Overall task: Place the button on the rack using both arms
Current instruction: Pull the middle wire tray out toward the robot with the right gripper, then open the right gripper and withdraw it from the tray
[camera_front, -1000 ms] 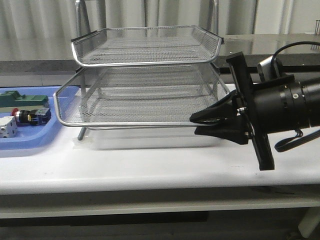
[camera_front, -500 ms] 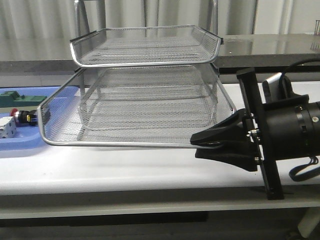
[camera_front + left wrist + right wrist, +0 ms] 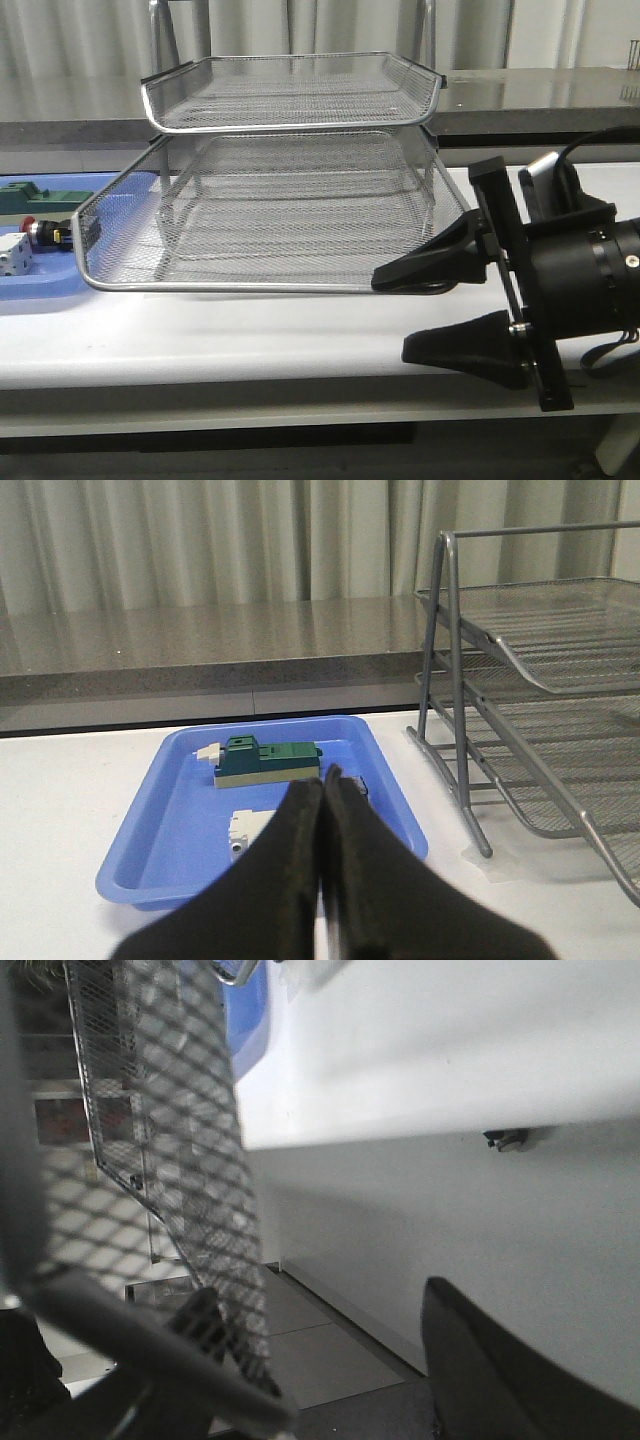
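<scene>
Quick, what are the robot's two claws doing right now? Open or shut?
Left tool: shut, holding nothing.
Right tool: open, one finger touching the front rim of the pulled-out silver wire-mesh rack tray, gripping nothing.

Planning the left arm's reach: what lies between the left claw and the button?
In the left wrist view, only blue tray floor and a white block; the shut left claw hides the button.

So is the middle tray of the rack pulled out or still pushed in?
Pulled out: the middle tray juts well forward of the top tray, with the open right pincer at its front corner.
</scene>
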Controlling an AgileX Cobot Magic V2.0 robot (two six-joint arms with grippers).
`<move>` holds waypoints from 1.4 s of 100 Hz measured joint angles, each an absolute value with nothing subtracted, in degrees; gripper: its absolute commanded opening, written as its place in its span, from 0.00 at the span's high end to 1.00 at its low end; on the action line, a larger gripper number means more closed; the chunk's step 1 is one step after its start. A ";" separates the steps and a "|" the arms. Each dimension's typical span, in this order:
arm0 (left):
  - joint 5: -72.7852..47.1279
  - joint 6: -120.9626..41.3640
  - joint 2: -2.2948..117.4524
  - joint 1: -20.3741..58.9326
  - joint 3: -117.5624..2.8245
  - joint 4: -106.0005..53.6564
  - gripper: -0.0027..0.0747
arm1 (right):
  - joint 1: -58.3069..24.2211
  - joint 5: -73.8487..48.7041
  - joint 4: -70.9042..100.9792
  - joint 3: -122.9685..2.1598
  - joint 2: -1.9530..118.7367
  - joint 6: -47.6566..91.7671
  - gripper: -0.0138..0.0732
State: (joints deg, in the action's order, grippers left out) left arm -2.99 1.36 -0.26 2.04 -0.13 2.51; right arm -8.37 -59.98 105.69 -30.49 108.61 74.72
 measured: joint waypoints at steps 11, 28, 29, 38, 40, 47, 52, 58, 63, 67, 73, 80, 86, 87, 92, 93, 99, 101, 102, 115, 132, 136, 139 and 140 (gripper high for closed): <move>-2.99 1.36 -0.26 2.04 -0.13 2.51 0.99 | -8.00 -59.76 105.69 -30.13 107.88 75.65 0.28; -2.99 1.36 -0.26 2.04 -0.13 2.51 0.99 | -5.71 -57.11 104.45 -29.57 103.69 76.42 0.28; -2.99 1.36 -0.26 2.04 -0.13 2.51 0.99 | -5.45 -56.76 104.32 -29.57 103.27 76.42 0.28; -2.99 1.36 -0.26 2.04 -0.13 2.51 0.99 | -4.11 -55.21 104.16 -29.46 100.34 76.44 0.28; -2.99 1.36 -0.26 2.04 -0.13 2.51 0.99 | -3.82 -55.20 104.16 -29.46 99.89 76.11 0.28; -2.99 1.36 -0.26 2.04 -0.13 2.51 0.99 | -3.38 -54.97 104.05 -29.35 97.70 74.76 0.28; -2.99 1.36 -0.26 2.04 -0.13 2.51 0.99 | -3.14 -54.60 103.95 -29.24 96.13 73.36 0.28; -2.99 1.36 -0.26 2.04 -0.13 2.51 0.99 | -3.14 -53.64 103.17 -29.24 94.56 71.29 0.28; -2.99 1.36 -0.26 2.04 -0.13 2.51 0.99 | -3.14 -52.66 101.83 -29.24 93.19 69.64 0.28; -2.99 1.36 -0.26 2.04 -0.13 2.51 0.99 | -3.14 -51.71 100.50 -29.17 91.91 68.11 0.28; -2.99 1.36 -0.26 2.04 -0.13 2.51 0.99 | -3.14 -50.16 98.22 -29.12 89.83 66.05 0.28; -2.99 1.36 -0.26 2.04 -0.13 2.51 0.99 | -3.14 -47.97 95.16 -29.01 87.28 63.35 0.28; -2.99 1.36 -0.26 2.04 -0.13 2.51 0.99 | -3.14 -46.06 92.28 -29.03 85.19 60.61 0.28; -2.99 1.36 -0.26 2.04 -0.13 2.51 0.99 | -3.14 -45.60 91.46 -29.03 84.67 60.30 0.28; -2.99 1.36 -0.26 2.04 -0.13 2.51 0.99 | -3.04 -44.08 88.72 -29.03 82.91 57.99 0.28; -2.99 1.36 -0.26 2.04 -0.13 2.51 0.99 | -3.10 -43.87 88.31 -29.03 82.67 57.34 0.28; -2.99 1.36 -0.26 2.04 -0.13 2.51 0.99 | -3.10 -42.54 84.73 -29.03 80.51 54.85 0.28; -2.99 1.36 -0.26 2.04 -0.13 2.51 0.99 | -3.10 -42.24 83.55 -29.03 79.78 53.92 0.28; -2.99 1.36 -0.26 2.04 -0.13 2.51 0.99 | -3.10 -42.26 83.19 -29.03 79.52 53.27 0.28; -2.99 1.36 -0.26 2.04 -0.13 2.51 0.99 | -3.10 -40.70 76.28 -29.03 74.58 48.05 0.28; -2.99 1.36 -0.26 2.04 -0.13 2.51 0.99 | -3.10 -38.73 63.80 -31.33 68.76 39.97 0.28; -2.99 1.36 -0.26 2.04 -0.13 2.51 0.99 | -3.10 -38.71 59.87 -32.61 67.46 38.08 0.28; -2.99 1.36 -0.26 2.04 -0.13 2.51 0.99 | -3.10 -38.71 57.11 -33.55 66.62 36.05 0.28; -2.99 1.36 -0.26 2.04 -0.13 2.51 0.99 | -3.10 -38.71 56.38 -33.79 66.42 35.62 0.28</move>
